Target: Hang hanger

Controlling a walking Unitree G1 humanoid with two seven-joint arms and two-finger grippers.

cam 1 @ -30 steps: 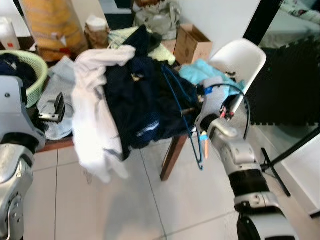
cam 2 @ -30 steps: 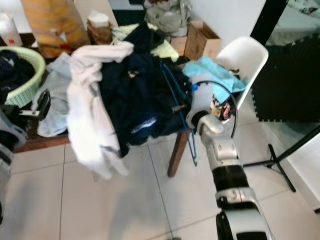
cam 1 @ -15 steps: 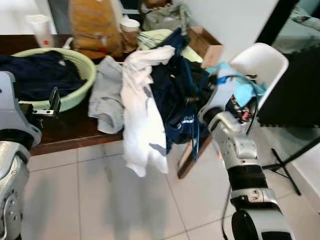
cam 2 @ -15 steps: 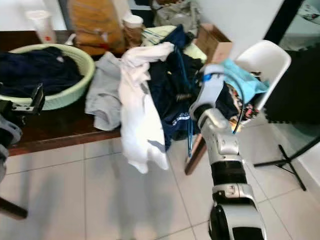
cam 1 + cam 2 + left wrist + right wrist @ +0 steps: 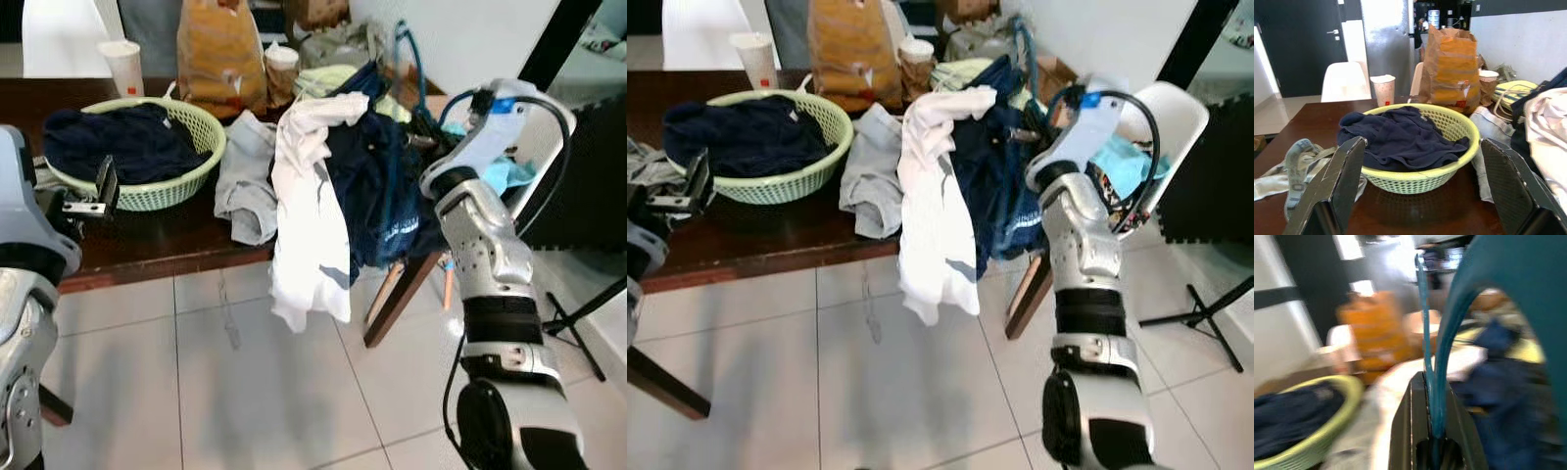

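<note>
Pale floor tiles lie open in front of the dark wooden table, whose front edge runs right to a white chair. White and navy clothes spill over that edge. Up beside the pile, the right gripper has its fingers pressed together, pinching a blue hanger. Near the table's left end the left gripper hovers, fingers spread, facing a green basket holding a dark garment, with a paper bag and cup behind.
</note>
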